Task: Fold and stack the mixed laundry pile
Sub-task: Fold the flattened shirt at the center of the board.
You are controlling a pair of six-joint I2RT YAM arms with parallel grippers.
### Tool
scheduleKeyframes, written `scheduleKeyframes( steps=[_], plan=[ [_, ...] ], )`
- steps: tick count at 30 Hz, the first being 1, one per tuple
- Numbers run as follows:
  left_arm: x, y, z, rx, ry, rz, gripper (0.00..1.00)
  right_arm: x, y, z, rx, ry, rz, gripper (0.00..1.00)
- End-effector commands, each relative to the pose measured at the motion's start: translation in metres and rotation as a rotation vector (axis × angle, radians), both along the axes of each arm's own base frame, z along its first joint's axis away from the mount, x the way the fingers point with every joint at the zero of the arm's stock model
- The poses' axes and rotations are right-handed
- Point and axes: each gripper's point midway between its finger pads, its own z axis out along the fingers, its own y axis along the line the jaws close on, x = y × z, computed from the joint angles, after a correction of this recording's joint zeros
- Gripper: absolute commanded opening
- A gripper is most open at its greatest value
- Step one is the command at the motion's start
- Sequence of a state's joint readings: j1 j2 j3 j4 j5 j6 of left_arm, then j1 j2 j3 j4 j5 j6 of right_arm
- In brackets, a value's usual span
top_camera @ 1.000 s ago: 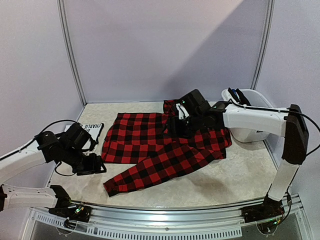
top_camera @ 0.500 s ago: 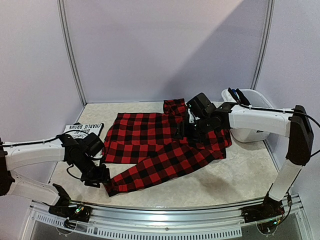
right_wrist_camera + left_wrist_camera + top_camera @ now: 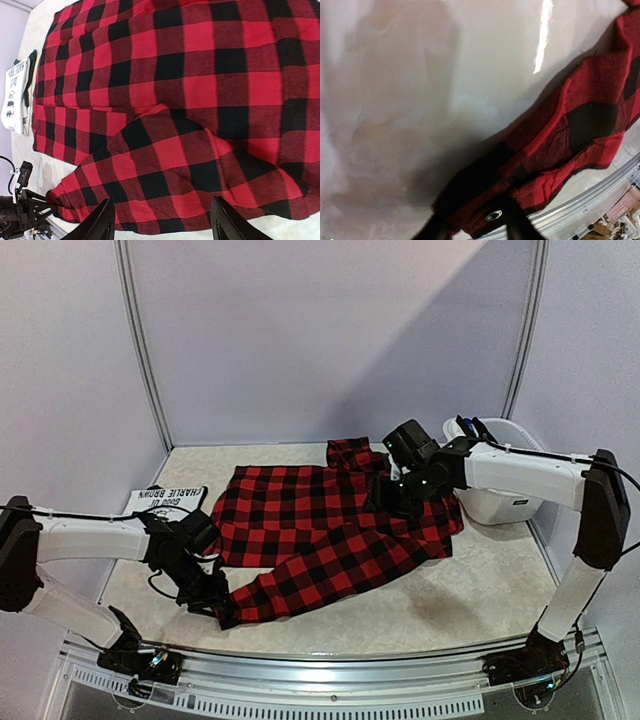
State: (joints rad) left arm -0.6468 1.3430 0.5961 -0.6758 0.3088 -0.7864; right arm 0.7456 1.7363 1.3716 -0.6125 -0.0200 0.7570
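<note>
The red-black plaid shirt is spread flat across the middle of the bench (image 3: 470,590), one sleeve angled toward the near left corner. Within the last second the left claw (image 3: 210,598) has been brought down onto the cuff (image 3: 520,185) of that near sleeve. In the left wrist view the cuff is seen lying between the two fingers, which have been drawing together. Whether the cloth is already firmly pinched cannot be told. The right claw (image 3: 162,225) has been shifted only slightly, toward the far right, and is held spread above the shoulder end with nothing in it. A fold of the sleeve over the body is judged to be starting, provided the cuff is caught. A folded white T-shirt (image 3: 165,498) lies at the far left, just beside the plaid shirt.
</note>
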Motion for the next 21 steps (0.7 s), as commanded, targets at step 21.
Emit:
scheduleKeyframes(
  steps=[21],
  plan=[
    [0.177, -0.116, 0.2, -0.319, -0.397, 0.01, 0.0, -0.081, -0.115, 0.049, -0.048, -0.1, -0.02, 0.63]
  ],
)
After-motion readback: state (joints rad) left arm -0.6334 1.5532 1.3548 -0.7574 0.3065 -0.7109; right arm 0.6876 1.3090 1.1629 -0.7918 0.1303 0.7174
